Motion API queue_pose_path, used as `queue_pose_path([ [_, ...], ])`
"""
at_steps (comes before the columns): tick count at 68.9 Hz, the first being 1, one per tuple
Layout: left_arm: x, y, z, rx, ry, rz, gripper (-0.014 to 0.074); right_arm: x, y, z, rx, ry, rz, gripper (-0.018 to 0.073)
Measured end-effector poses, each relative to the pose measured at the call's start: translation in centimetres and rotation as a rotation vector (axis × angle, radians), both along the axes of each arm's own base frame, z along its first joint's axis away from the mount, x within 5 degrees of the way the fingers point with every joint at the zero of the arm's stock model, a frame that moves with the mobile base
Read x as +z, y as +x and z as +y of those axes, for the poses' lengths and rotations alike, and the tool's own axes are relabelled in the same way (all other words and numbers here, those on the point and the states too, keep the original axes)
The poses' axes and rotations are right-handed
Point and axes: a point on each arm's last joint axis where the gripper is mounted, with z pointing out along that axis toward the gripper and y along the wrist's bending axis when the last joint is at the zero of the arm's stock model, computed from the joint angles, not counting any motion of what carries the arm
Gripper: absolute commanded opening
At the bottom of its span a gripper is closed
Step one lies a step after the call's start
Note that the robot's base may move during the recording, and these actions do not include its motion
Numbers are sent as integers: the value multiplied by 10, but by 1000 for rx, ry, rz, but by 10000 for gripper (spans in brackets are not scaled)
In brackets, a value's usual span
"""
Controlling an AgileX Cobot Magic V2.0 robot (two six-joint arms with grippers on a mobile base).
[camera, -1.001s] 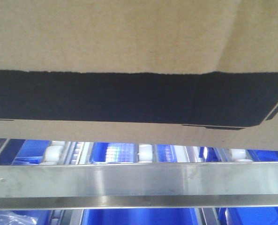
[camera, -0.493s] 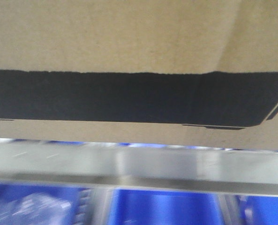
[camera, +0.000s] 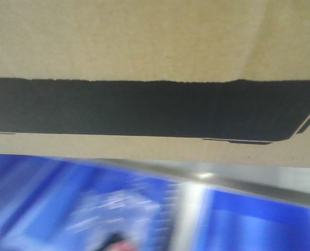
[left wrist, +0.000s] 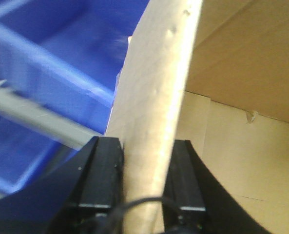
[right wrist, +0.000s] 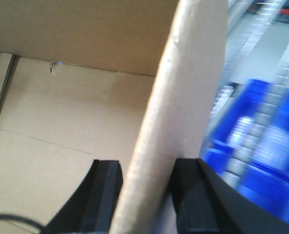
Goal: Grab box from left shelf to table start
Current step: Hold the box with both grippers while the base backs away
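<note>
Front view first: the box (camera: 155, 36) fills the upper part of the picture, brown cardboard with its black panel (camera: 144, 107) running as a band right across it; just under the box the silver rail of the left shelf (camera: 238, 178) slants past, badly blurred; lower again, blue bins (camera: 259, 225), all smeared; over to the left wrist view: the left gripper (left wrist: 144, 183) is clamped on an upright cardboard wall of the box, one black finger (left wrist: 103, 175) on the outer face and the other on the inner face, with cardboard pinched between them; outside the box are more blue bins and a grey bar, and inside it bare brown board; now the right wrist view: the right gripper (right wrist: 149, 195) bites the opposite wall the same way, fingers pressed on either face; the box's inside lies on one side and blurred blue bins on the other; so the box hangs between both grippers, above the rail.
</note>
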Motion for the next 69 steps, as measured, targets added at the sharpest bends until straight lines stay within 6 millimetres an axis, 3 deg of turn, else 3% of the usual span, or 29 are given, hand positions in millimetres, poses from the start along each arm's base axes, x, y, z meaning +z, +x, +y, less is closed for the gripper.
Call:
queue_pose_path([
  [69,0,0,0,0,0,0,-104,0,0,0,0,0,0,56],
])
